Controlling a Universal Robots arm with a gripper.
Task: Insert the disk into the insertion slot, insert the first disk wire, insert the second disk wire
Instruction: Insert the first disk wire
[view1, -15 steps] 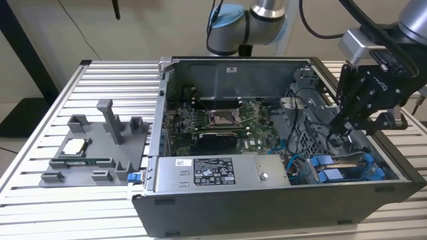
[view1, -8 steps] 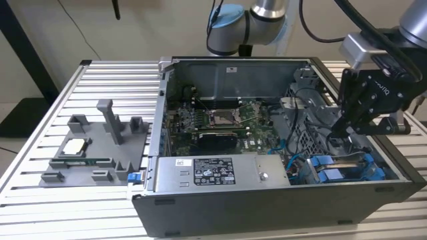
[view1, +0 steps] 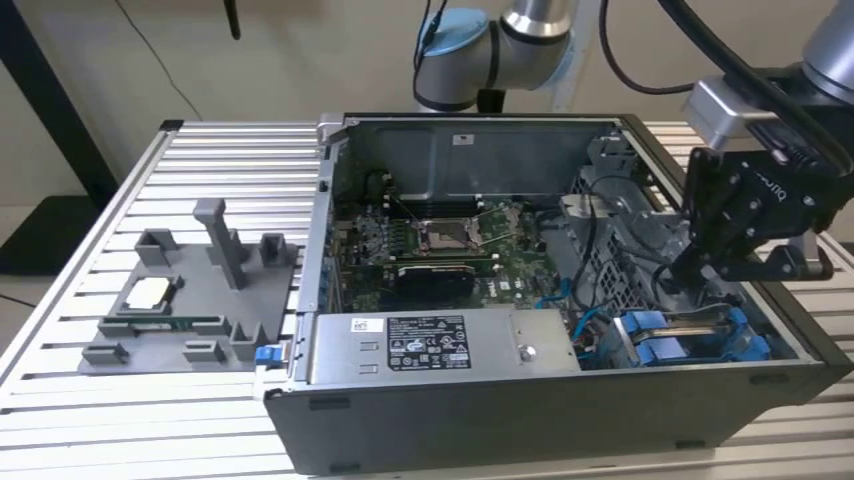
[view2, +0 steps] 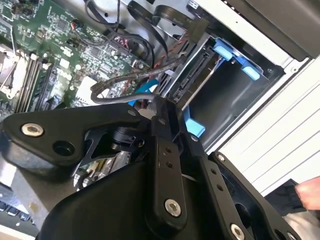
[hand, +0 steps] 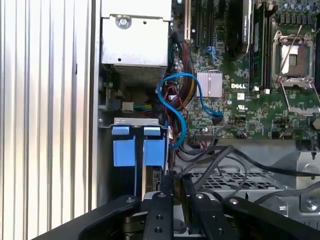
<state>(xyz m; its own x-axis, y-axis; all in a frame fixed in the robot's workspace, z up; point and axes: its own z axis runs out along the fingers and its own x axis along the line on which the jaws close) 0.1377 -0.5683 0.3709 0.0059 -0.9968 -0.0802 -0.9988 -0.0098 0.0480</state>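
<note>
**Disk in its bay, gripper above it**

The disk, clipped in its blue carrier, stands on edge in the drive bay. In the exterior view that is at about four o'clock in the open computer case, just beside the power supply box at six o'clock. It looks seated in the slot. In the second wrist view its connector edge faces the motherboard and seems bare of plugs. A slack blue cable loops nearby in the first wrist view.

The gripper hangs over the bay at about three o'clock of the case, near the disk but apart from it. Its fingers appear partly closed, most likely stopped by something between them.

The disk is probably dense for its size, rigid, and easily harmed by a knock. The plastic carrier likely flexes a little and is smooth. The safest hold would be across the carrier's blue side rails, keeping off the connector edge.
</note>
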